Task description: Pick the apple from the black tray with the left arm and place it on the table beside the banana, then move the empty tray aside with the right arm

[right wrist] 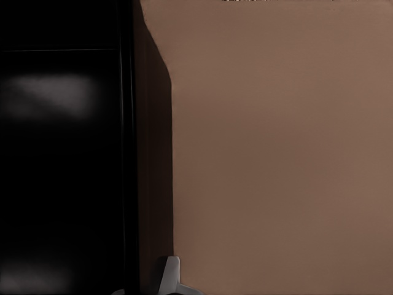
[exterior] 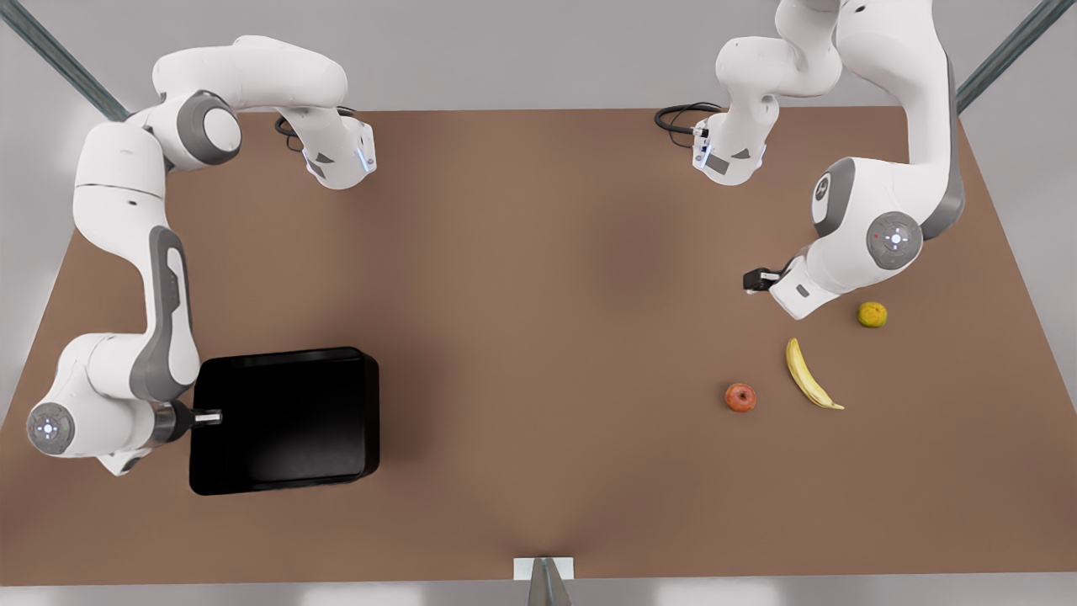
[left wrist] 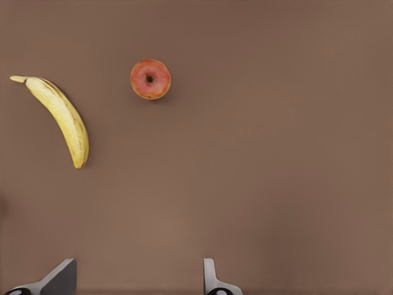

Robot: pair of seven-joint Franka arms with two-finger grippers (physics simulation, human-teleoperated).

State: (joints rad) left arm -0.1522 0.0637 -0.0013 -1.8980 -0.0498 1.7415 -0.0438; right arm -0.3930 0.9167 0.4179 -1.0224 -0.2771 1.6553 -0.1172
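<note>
The apple (exterior: 740, 397) (left wrist: 150, 79) lies on the table (exterior: 538, 295) just left of the banana (exterior: 809, 376) (left wrist: 64, 120) in the front view, a short gap between them. My left gripper (exterior: 757, 279) (left wrist: 135, 283) hovers above and behind the two fruits, open and holding nothing. The black tray (exterior: 286, 421) (right wrist: 61, 153) sits with nothing in it near the front view's left edge. My right gripper (exterior: 210, 415) (right wrist: 138, 283) stands over the tray's left rim, shut on it, with one finger (right wrist: 169, 276) outside the wall and the other hidden in the black.
A yellow-orange round fruit (exterior: 872, 314) rests behind and to the right of the banana. Bare tabletop stretches between the tray and the fruits. A small white bracket (exterior: 543, 569) sits at the table's front edge.
</note>
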